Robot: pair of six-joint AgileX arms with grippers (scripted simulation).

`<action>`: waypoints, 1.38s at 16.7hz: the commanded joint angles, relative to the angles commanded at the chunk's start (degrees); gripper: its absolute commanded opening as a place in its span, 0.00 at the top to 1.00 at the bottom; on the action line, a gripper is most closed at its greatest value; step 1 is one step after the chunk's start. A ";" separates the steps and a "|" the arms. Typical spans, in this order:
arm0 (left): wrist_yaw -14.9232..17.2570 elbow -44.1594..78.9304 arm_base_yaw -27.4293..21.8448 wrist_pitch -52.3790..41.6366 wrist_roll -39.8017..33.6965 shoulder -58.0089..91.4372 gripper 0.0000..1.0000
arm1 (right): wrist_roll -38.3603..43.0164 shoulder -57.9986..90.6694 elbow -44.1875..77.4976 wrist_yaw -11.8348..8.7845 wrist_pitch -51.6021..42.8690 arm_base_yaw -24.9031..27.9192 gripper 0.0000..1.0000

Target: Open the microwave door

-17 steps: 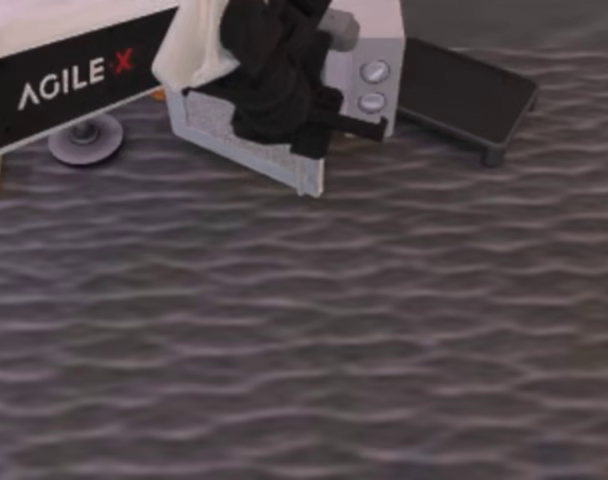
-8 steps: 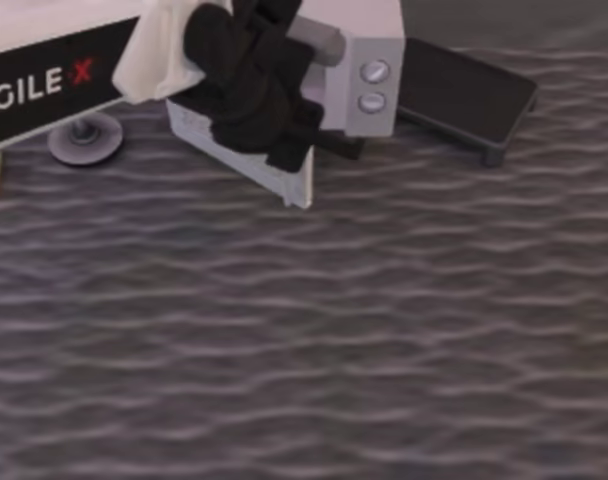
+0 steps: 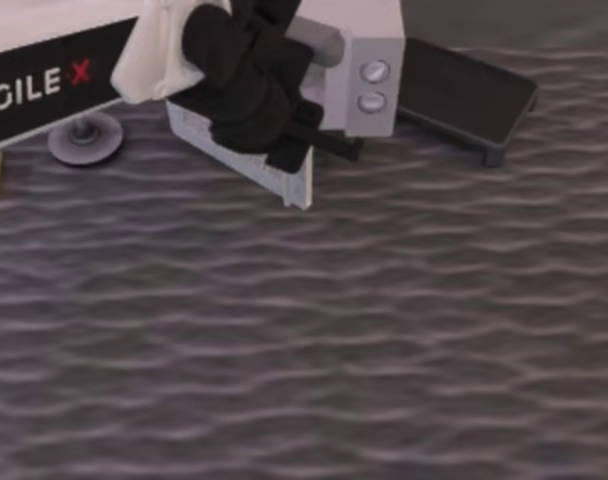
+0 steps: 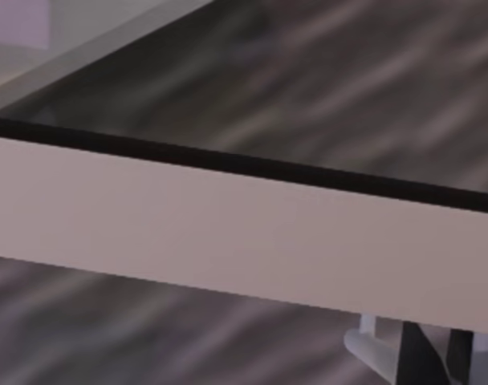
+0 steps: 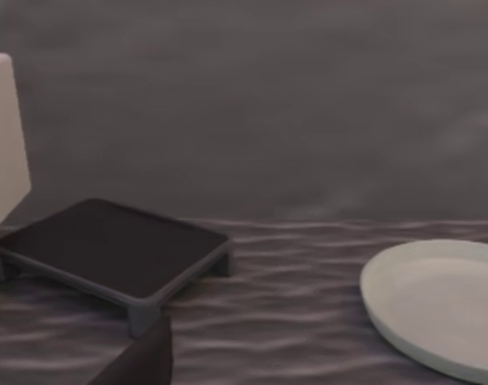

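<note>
A: Where does the microwave [image 3: 369, 60] stand?
B: At the table's [image 3: 304, 340] far edge, its microwave door [image 3: 249, 160] swung partly open toward the left.
A: And the left end effector [image 3: 309, 140]?
B: At the door's free edge; its grip cannot be told. The right end effector is out of view.

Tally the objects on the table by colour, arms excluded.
Light grey: 2, the microwave with its door swung open, and a round disc-like item at the table's left
Black: 1, a flat tray-like slab right of the microwave
White: 1, a plate, seen only in the right wrist view
Tan: 1, an item partly in view at the table's left edge
Total: at least 5
</note>
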 joint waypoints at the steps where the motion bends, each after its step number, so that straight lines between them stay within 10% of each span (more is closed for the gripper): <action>1: 0.00 0.00 0.00 0.00 0.00 0.00 1.00 | 0.00 0.00 0.00 0.00 0.00 0.00 0.00; 23: 3.48 -3.95 1.73 0.94 5.75 -3.02 1.00 | 0.00 0.00 0.00 0.00 0.00 0.00 0.00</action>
